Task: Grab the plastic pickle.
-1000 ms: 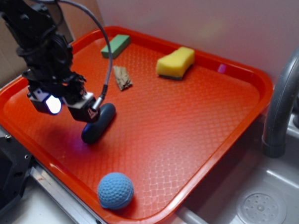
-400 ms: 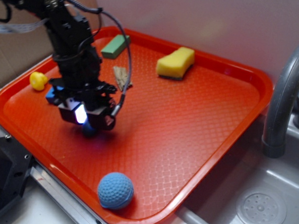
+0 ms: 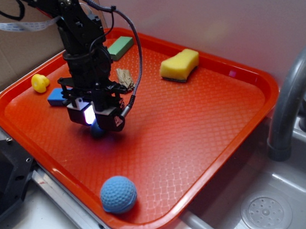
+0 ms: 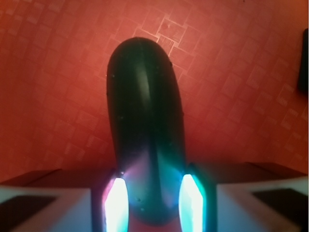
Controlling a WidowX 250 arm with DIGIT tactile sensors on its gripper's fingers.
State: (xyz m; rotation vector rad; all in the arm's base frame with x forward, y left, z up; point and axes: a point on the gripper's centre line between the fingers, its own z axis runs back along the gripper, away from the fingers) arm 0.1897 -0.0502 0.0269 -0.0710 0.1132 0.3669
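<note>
The dark green plastic pickle (image 4: pixel 145 125) lies flat between my fingers (image 4: pixel 116 203), its smooth, rounded far end reaching out past my fingertips and its near end tucked between the glowing pads on either side.

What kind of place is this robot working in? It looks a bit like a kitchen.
Probably a mock kitchen sink area: a grey faucet rises over a basin with a drain, and a red tray beside it holds a yellow sponge.

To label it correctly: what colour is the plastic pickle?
Very dark green, almost black, smooth; the plastic pickle shows best in the wrist view.
</note>
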